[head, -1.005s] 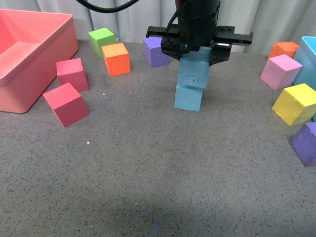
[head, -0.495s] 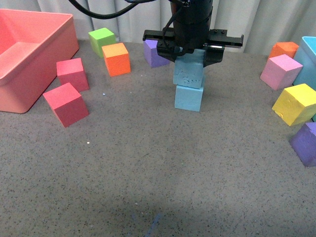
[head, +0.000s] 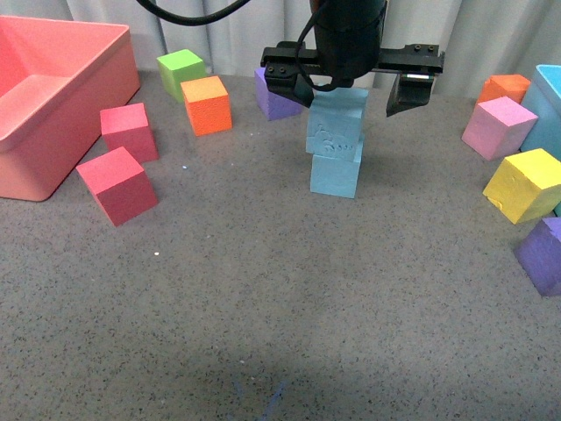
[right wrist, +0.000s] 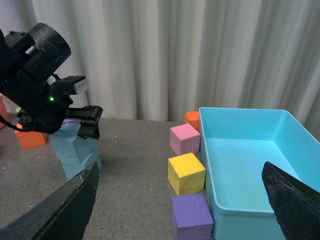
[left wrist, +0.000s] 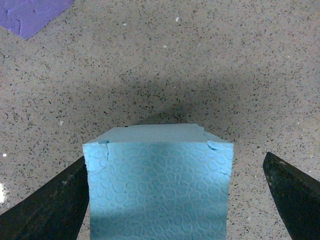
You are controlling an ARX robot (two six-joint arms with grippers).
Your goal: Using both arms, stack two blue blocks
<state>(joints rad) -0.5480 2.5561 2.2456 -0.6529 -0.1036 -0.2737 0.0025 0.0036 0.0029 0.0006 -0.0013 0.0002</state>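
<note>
Grey speckled tabletop (head: pixel 263 307) runs under everything, with pale curtains (right wrist: pixel 165 55) hanging behind it. My left gripper (head: pixel 352 88) hangs spread wide over the stack. One finger (left wrist: pixel 45 205) sits close against a side of the upper blue block (head: pixel 336 125); whether it touches I cannot tell. The other finger (left wrist: pixel 292 192) stands well clear of it, so I grip nothing. Directly below my jaws that scuffed upper block rests on the lower blue block (head: pixel 335 174), turned a little askew and overhanging on one side. By my reading the placing step is finished and the release is in hand. The next move calls for a straight lift, so that the close finger does not drag the top block off. My right gripper (right wrist: pixel 180 235) waits well off to the side with its fingers wide apart and empty, beside the light-blue bin (right wrist: pixel 235 200). Further out from my left gripper lie a purple cube (head: pixel 273 98) just behind, an orange cube (head: pixel 207 105), a green cube (head: pixel 180 68), and a pink bin (head: pixel 88 105).
</note>
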